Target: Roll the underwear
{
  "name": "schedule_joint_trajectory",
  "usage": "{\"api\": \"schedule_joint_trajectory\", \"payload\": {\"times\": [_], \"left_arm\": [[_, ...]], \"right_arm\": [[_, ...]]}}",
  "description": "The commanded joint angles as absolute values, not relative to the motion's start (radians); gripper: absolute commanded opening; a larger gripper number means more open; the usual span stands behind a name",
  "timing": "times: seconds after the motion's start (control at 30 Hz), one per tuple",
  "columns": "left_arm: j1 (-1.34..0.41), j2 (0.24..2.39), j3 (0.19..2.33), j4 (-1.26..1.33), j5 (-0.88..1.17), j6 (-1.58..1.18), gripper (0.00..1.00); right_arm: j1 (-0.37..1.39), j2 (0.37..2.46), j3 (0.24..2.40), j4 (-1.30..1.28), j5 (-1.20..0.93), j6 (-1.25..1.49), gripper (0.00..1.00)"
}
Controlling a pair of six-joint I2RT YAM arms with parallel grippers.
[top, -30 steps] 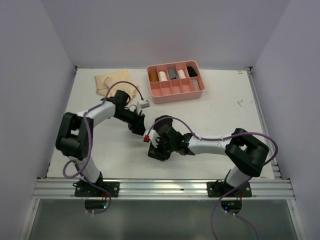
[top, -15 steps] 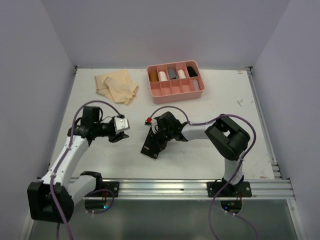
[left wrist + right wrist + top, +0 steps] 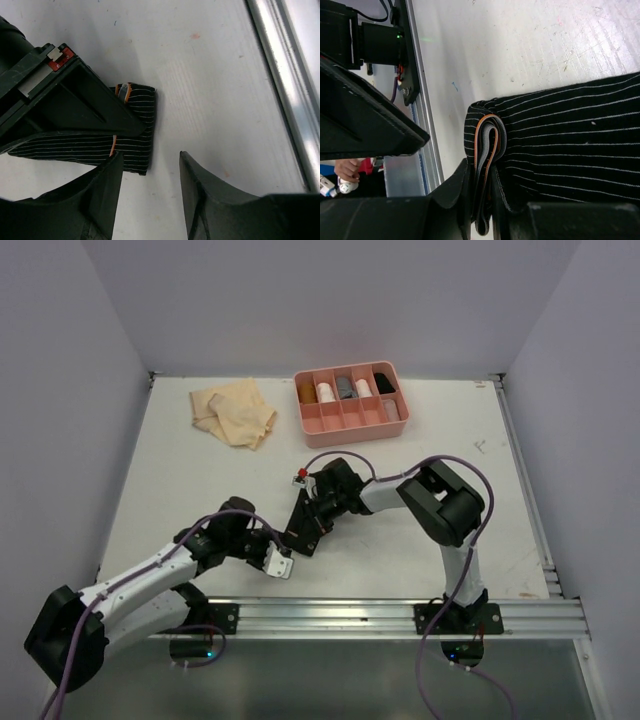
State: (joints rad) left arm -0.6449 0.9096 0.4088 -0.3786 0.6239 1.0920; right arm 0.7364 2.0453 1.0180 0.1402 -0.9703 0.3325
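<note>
Open counter (image 3: 470,500) spreads to the right of the arms, and a metal rail (image 3: 330,615) lines the near edge. The right pincer (image 3: 482,210) is clamped narrowly on the folded edge of the black striped underwear (image 3: 560,135), which lies mid-counter toward the near side. The left pincer (image 3: 150,160) hovers just beside it, jaws half apart and holding nothing. Tan underwear (image 3: 235,412) lies crumpled at the far left. The pink tray (image 3: 345,436) at the back holds what appear to be small rolls (image 3: 326,392) in several compartments.

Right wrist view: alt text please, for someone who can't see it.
The right gripper pinches the folded, orange-trimmed edge of the black pinstriped underwear, which lies on the white table. A metal rail runs along the left.
</note>
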Motion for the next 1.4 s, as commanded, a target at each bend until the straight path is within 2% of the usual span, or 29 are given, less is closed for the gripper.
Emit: {"api": "schedule_joint_trajectory", "payload": {"times": [0.0, 0.2, 0.37, 0.53, 0.67, 0.73, 0.77, 0.8, 0.83, 0.93, 0.97, 1.0, 1.13, 1.23, 1.37], "left_arm": [[-0.686, 0.948, 0.377, -0.146, 0.519, 1.056, 0.54], [-0.736, 1.025, 0.354, -0.025, 0.428, 1.029, 0.57], [-0.768, 1.121, 0.353, 0.017, 0.388, 1.026, 0.57], [-0.788, 1.235, 0.376, 0.002, 0.316, 1.032, 0.46], [-0.792, 1.290, 0.420, -0.136, 0.291, 1.046, 0.23], [-0.792, 1.302, 0.449, -0.222, 0.305, 1.060, 0.13], [-0.792, 1.308, 0.462, -0.256, 0.328, 1.072, 0.02], [-0.792, 1.312, 0.480, -0.282, 0.339, 1.078, 0.00], [-0.792, 1.324, 0.488, -0.328, 0.350, 1.083, 0.00], [-0.792, 1.356, 0.526, -0.427, 0.397, 1.098, 0.00], [-0.792, 1.370, 0.538, -0.452, 0.417, 1.103, 0.00], [-0.792, 1.388, 0.567, -0.483, 0.423, 1.111, 0.00], [-0.756, 1.514, 0.661, -0.641, 0.506, 1.098, 0.00], [-0.714, 1.600, 0.736, -0.728, 0.575, 1.089, 0.00], [-0.644, 1.767, 0.862, -0.869, 0.659, 1.104, 0.00]], "right_arm": [[0.739, 2.109, 1.020, 0.072, -0.888, 0.301, 0.06], [0.739, 2.134, 1.045, 0.043, -0.896, 0.291, 0.06], [0.738, 2.143, 1.055, 0.029, -0.900, 0.290, 0.07], [0.738, 2.148, 1.060, 0.021, -0.905, 0.287, 0.08], [0.732, 2.138, 1.060, 0.021, -0.910, 0.294, 0.11], [0.720, 2.122, 1.065, 0.017, -0.908, 0.299, 0.19], [0.713, 2.109, 1.066, 0.005, -0.904, 0.301, 0.22], [0.703, 2.096, 1.072, 0.003, -0.882, 0.298, 0.29], [0.675, 2.080, 1.071, -0.024, -0.873, 0.305, 0.33], [0.603, 2.005, 1.086, -0.069, -0.841, 0.313, 0.54], [0.585, 1.958, 1.094, -0.084, -0.821, 0.313, 0.64], [0.568, 1.930, 1.101, -0.107, -0.771, 0.305, 0.65], [0.488, 1.789, 1.112, -0.188, -0.637, 0.278, 0.64], [0.468, 1.648, 1.100, -0.241, -0.537, 0.246, 0.58], [0.469, 1.476, 1.046, -0.290, -0.469, 0.209, 0.44]]}}
